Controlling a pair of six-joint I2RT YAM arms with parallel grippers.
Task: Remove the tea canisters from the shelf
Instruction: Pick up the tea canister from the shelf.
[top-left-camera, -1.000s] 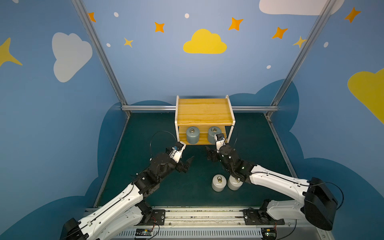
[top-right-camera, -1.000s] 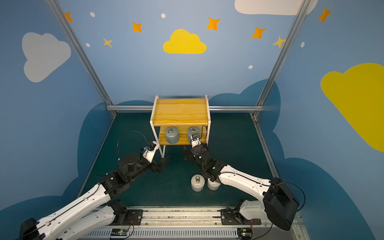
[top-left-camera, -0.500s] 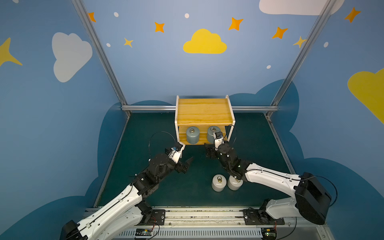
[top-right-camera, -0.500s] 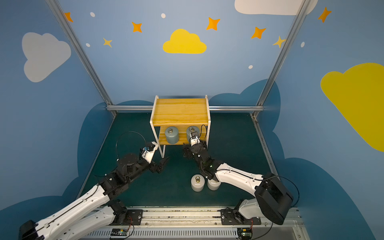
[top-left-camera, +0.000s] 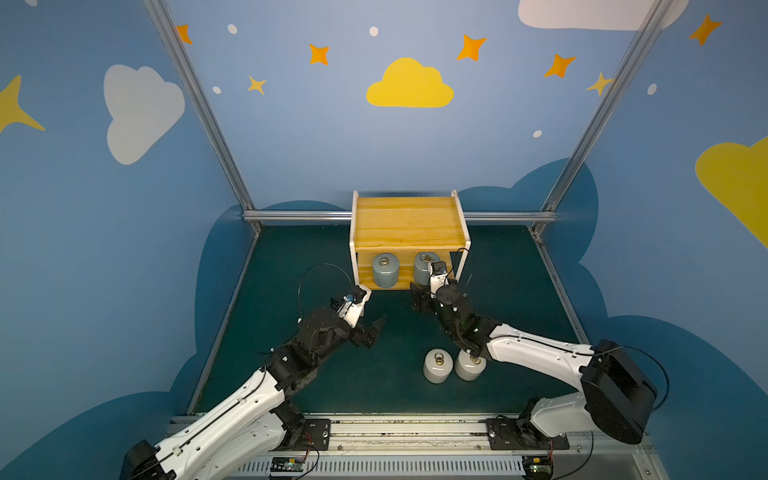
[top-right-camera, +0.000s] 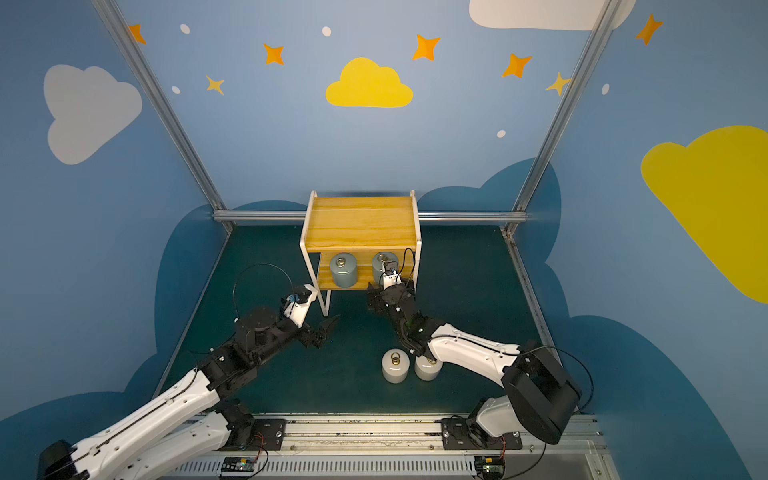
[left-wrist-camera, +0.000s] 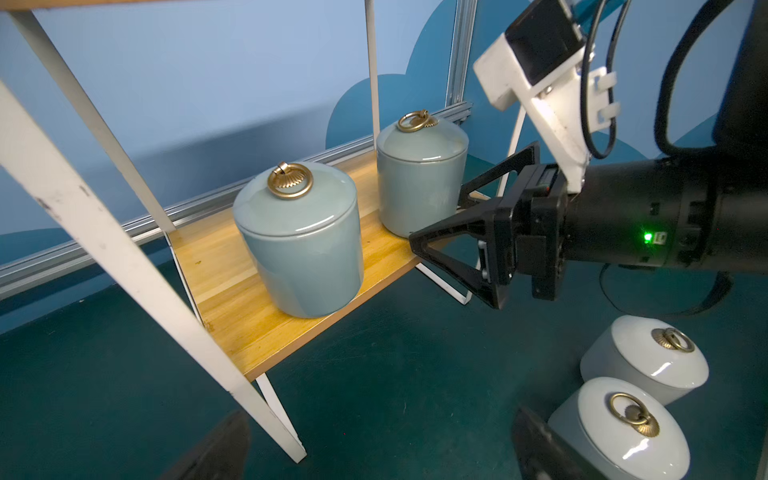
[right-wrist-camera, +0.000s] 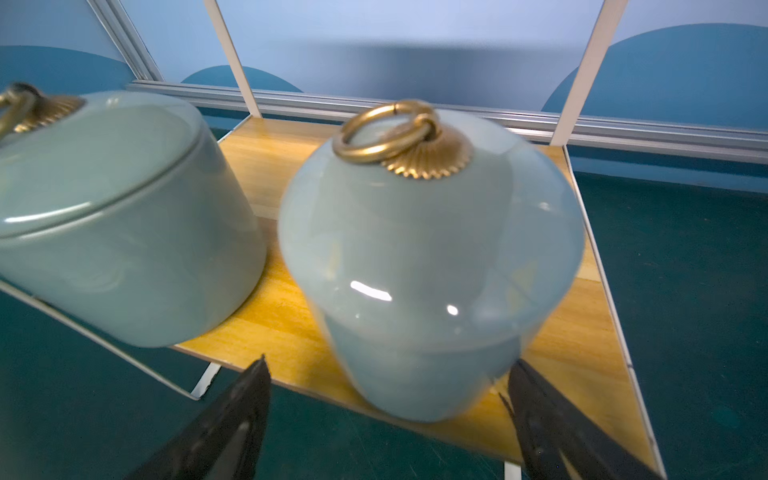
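**Right gripper**: jaws spread wide, nothing clasped. Its fingertips stand one at each side of the base of the right-hand grey-blue canister, at the front edge of the lower board. Whether they touch it cannot be told, as the canister is blurred in the right wrist view.

**Left gripper**: jaws parted, empty. It hangs over the green floor mat, left of centre in both top views, below the shelf's front left leg and apart from it.

**Right-hand grey-blue canister:** upright on the lower board of the shelf, lid on, brass ring tilted up off the lid.

**Left-hand grey-blue canister**: upright on the same board, beside the first and apart from it, lid on.

**White canisters**: two, upright on the mat and close together, in the lower centre of both top views. They are off the shelf. The right arm crosses over the right-hand one.

**Shelf:** two yellow wooden boards in a thin white frame, at the centre of both top views, against the back rail.
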